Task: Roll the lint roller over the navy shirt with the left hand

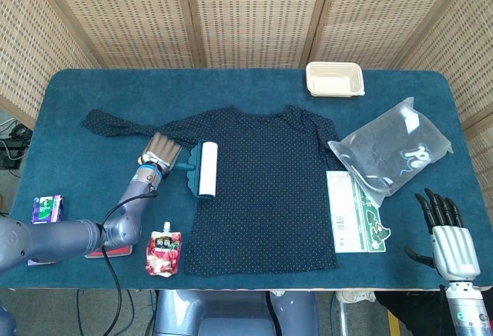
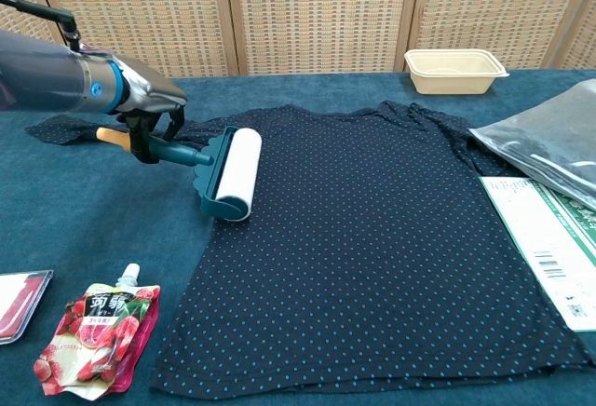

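Fingers of left hand (image 1: 162, 152) grasp lint roller (image 1: 205, 169) on navy shirt (image 1: 266, 189); right hand (image 1: 449, 236) released

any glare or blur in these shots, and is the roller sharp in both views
Head view: even light, sheen on the clear plastic bag; lint roller sharp. Chest view: roller sharp, casting a soft shadow on the navy shirt; bag cropped at the right edge.

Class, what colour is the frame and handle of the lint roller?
Teal, with a white roll; the lint roller shows best in the chest view.
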Robot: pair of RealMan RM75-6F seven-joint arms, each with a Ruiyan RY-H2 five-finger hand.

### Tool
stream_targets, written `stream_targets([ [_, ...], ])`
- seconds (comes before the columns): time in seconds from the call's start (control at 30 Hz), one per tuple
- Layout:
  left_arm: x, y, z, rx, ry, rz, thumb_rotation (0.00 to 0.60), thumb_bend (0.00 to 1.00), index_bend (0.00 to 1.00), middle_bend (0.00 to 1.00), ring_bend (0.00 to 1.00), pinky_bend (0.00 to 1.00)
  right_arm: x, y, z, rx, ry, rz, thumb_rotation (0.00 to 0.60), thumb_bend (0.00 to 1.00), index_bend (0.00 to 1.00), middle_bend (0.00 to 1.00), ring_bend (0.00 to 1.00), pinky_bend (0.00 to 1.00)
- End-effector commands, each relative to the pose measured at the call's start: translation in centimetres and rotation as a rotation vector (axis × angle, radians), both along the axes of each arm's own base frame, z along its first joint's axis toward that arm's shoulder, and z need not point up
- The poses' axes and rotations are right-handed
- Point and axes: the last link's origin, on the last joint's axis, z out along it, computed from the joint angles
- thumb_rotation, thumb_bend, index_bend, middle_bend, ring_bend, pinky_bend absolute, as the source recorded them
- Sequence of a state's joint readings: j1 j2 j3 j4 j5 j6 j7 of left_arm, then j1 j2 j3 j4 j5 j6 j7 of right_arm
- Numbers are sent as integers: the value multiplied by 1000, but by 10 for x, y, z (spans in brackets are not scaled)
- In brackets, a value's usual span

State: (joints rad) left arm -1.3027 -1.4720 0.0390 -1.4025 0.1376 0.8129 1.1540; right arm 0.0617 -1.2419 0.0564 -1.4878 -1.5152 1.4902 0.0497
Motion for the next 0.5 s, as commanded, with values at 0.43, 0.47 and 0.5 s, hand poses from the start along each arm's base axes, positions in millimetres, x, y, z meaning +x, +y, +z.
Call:
stream_targets([
  [0.43,57,-11,-50,-33,111,-52,600,1000,924,790,789,720,-1,-1,-4,37,-39,-2,600,99,0,0,0,0],
  [0.47,63,-12,-55,-37,114,-57,600,1000,925,790,789,720,0,0,-4,39,-41,0,600,98,0,0,0,0],
  [0.5,69,-13,-61,-42,116,-61,600,1000,925,791,789,720,0,0,-3,39,-43,2,600,98,0,0,0,0],
])
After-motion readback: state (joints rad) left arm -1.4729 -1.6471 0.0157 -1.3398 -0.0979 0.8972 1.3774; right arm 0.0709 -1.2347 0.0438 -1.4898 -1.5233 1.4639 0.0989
